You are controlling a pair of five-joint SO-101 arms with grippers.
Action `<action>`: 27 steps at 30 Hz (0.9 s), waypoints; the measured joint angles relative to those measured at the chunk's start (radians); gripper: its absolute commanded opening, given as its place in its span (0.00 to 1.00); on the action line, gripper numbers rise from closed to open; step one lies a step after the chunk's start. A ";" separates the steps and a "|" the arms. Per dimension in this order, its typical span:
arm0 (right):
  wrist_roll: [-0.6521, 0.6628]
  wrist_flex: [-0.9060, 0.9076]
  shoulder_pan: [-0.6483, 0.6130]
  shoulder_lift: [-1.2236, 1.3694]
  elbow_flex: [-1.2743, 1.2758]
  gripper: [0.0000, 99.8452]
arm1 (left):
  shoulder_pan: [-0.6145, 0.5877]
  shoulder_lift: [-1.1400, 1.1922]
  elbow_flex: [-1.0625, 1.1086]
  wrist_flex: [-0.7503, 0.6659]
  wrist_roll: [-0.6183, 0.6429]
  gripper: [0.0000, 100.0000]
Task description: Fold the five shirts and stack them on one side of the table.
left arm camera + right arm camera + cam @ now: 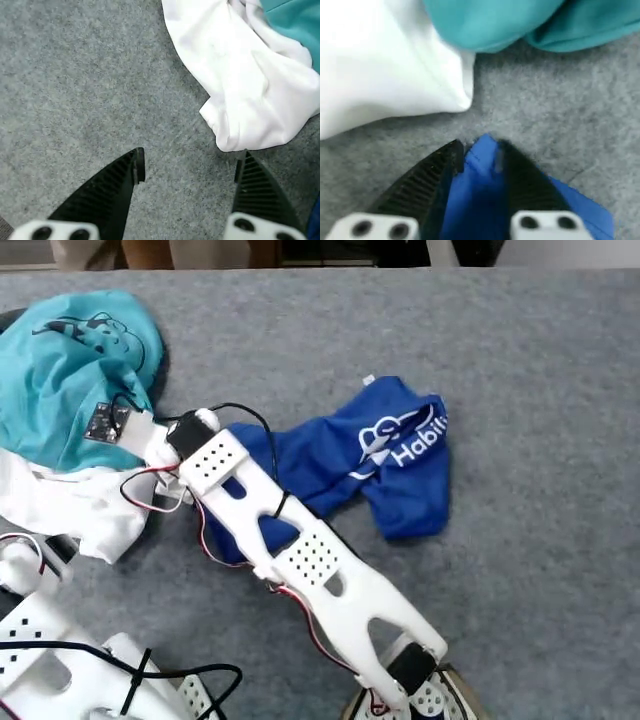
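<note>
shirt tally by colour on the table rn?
teal shirt: 1
white shirt: 1
blue shirt: 1
Total: 3 shirts

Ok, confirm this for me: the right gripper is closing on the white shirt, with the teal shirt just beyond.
Not quite. The right gripper is closing on the blue shirt, not the white shirt, which lies ungripped nearby; the right wrist view shows blue cloth between its fingers. The teal shirt is just beyond.
</note>
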 measured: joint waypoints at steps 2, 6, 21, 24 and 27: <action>0.000 0.000 0.011 0.000 0.000 0.06 | 0.000 0.000 0.000 0.000 0.000 0.29; 0.000 0.002 0.038 0.000 -0.017 0.01 | 0.000 0.000 0.000 0.000 0.000 0.29; 0.000 0.163 0.132 -0.238 -0.209 0.00 | -0.005 0.000 0.000 0.000 0.000 0.29; 0.000 0.184 0.169 -0.364 -0.209 0.00 | -0.005 0.000 0.000 0.000 0.000 0.29; 0.000 0.195 0.219 -0.503 -0.210 0.00 | -0.005 0.000 -0.040 0.000 0.000 0.29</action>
